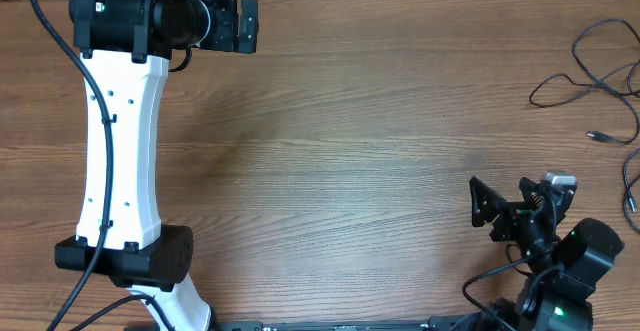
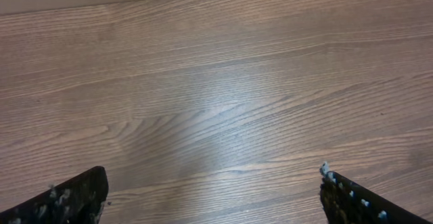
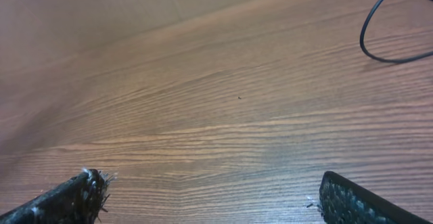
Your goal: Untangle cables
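Lying loosely looped at the right edge of the bench [image 1: 350, 151], the cables [image 1: 598, 82] look light, limp and thin, so I judge they will drag and snag rather than lift clean; a free strand near a plug end seems my best hold. One loop [image 3: 362, 38] shows beyond the right jaws, wide and empty; the left jaws, equally wide and empty, hang well apart over smooth, uncluttered wood.

Even, bright light — soft glare on tabletop [image 2: 223, 109].

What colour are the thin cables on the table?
Black; the cables show best in the overhead view.
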